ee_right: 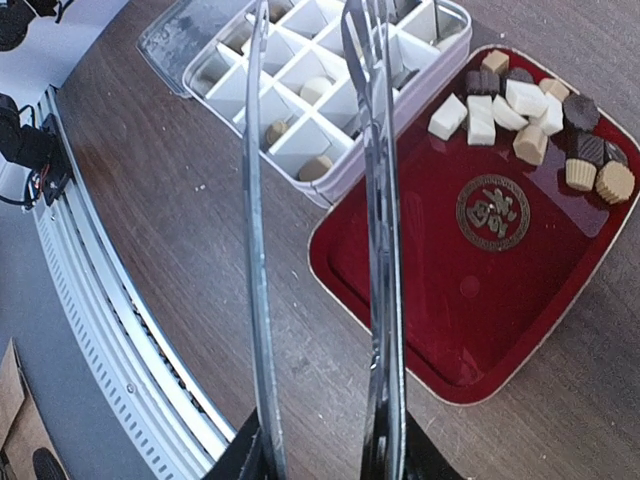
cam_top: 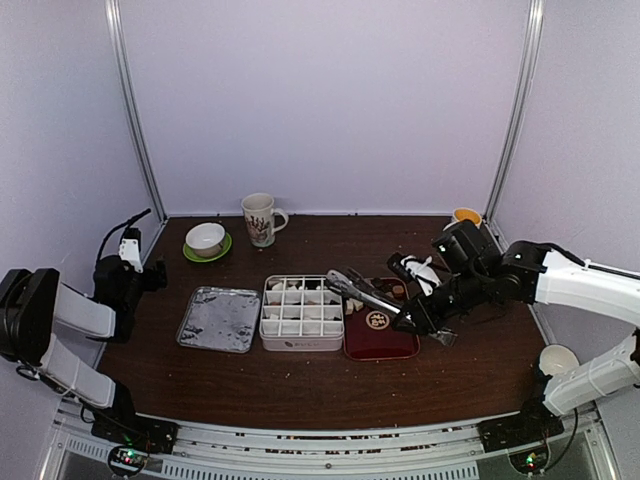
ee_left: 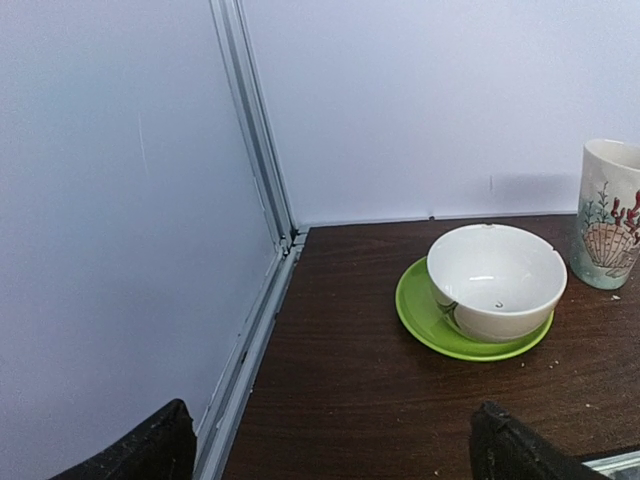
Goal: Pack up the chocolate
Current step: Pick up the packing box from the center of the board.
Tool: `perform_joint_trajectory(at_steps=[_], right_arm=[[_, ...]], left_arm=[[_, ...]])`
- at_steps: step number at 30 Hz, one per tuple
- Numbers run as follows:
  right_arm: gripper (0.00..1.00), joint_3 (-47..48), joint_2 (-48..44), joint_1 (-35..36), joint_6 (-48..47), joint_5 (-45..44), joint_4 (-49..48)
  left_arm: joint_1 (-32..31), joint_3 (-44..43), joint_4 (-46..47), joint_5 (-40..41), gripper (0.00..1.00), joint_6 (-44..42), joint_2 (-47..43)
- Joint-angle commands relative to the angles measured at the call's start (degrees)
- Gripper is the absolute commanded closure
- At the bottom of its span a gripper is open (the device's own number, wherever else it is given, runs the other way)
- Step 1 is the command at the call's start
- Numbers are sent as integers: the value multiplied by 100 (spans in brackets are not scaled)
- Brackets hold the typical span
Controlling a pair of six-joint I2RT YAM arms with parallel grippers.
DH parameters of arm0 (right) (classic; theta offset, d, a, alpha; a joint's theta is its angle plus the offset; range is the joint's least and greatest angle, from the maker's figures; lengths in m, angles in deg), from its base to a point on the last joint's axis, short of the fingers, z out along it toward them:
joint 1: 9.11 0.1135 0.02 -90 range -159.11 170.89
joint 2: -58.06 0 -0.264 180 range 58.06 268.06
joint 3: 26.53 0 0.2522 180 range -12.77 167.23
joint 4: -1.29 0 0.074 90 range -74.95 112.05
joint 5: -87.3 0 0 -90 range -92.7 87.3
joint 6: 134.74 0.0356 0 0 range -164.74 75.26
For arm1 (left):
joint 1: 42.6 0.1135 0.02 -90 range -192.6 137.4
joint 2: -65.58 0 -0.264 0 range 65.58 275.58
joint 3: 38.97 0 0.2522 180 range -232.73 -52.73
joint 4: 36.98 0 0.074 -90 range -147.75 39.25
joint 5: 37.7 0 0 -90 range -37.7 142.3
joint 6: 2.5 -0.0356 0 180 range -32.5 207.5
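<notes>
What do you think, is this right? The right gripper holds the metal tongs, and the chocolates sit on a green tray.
Not quite. The tray is dark red, not green; the right wrist view shows it. The rest stands: the right gripper holds the metal tongs, and the chocolates sit on that tray.

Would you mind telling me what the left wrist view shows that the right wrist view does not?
Only the left wrist: a white bowl on a green saucer, a shell-patterned mug, and that arm's open fingers. Only the right wrist: tongs held over a red tray of chocolate pieces, beside a white divided box with a few pieces inside. Both: the dark wooden table.
</notes>
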Motion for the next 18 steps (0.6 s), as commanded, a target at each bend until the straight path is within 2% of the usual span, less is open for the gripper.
perform_joint_trajectory(at_steps=[1, 4, 9, 13, 18], right_arm=[[64, -97, -262, -25, 44, -219, 475], [63, -110, -302, -38, 116, -306, 513], [62, 85, 83, -147, 24, -330, 31], [62, 624, 535, -261, -99, -383, 371], [62, 650, 207, -268, -124, -734, 873]], left_arm=[[-30, -169, 53, 10, 2, -104, 9], [-32, -163, 58, 15, 2, -100, 9], [-34, -162, 59, -27, 2, -118, 9], [-30, -155, 66, -18, 2, -129, 1], [-28, -158, 66, -27, 2, -120, 0]])
